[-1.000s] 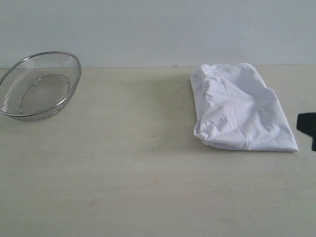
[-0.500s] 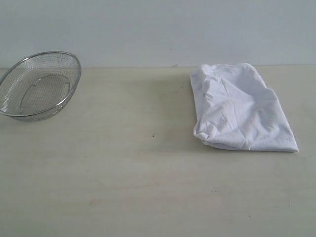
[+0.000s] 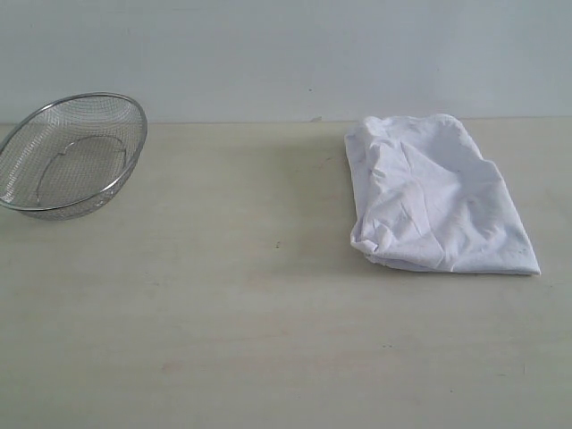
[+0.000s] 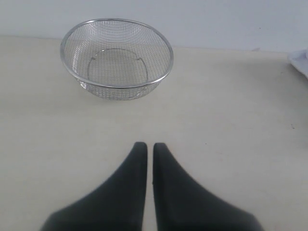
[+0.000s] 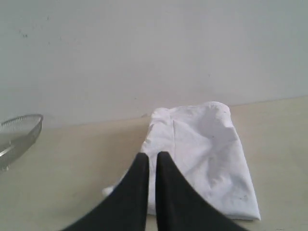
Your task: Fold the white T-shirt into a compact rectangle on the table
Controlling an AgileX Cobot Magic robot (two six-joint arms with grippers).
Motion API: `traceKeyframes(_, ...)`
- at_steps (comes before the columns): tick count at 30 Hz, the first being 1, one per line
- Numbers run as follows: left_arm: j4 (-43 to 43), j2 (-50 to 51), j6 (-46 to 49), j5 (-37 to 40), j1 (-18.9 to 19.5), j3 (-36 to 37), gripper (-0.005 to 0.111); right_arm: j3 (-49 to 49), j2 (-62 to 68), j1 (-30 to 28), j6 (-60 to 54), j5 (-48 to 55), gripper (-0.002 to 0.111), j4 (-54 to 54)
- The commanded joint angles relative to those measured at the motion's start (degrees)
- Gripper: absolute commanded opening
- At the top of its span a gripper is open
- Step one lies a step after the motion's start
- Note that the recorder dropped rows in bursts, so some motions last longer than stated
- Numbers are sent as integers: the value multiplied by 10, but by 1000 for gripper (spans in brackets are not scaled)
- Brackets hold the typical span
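Note:
The white T-shirt (image 3: 433, 197) lies folded into a wrinkled rectangle on the right half of the table (image 3: 232, 304); its lettering and neck tag are hidden. The right wrist view looks along the shirt (image 5: 207, 154) from above, with my right gripper (image 5: 152, 156) shut and empty, held off the cloth. My left gripper (image 4: 146, 147) is shut too, with nothing in it, over bare table short of the mesh bowl; a corner of the shirt (image 4: 301, 60) shows at that view's edge. Neither gripper appears in the exterior view.
A silver wire-mesh bowl (image 3: 70, 154) stands empty at the table's far left, also seen in the left wrist view as the bowl (image 4: 117, 57) and at the edge of the right wrist view (image 5: 19, 132). A pale wall (image 3: 286, 54) runs behind the table.
The dark tip of the right arm at the exterior view's right edge one second ago has withdrawn out of that view. Shirt and bowl have not moved.

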Motion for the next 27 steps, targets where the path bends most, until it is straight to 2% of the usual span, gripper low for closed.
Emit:
traceKeyframes(1, 1, 4, -5, -6, 2, 2, 5, 4, -2, -1, 66, 65, 1, -154)
traceKeyframes(4, 1, 4, -5, -6, 2, 2, 5, 4, -2, -1, 153, 102, 1, -252)
traceKeyframes(8, 1, 4, -5, -6, 2, 2, 5, 4, -2, -1, 223, 160, 1, -312)
traceKeyframes(27, 1, 4, -5, -6, 2, 2, 5, 4, -2, -1, 237, 156, 1, -319)
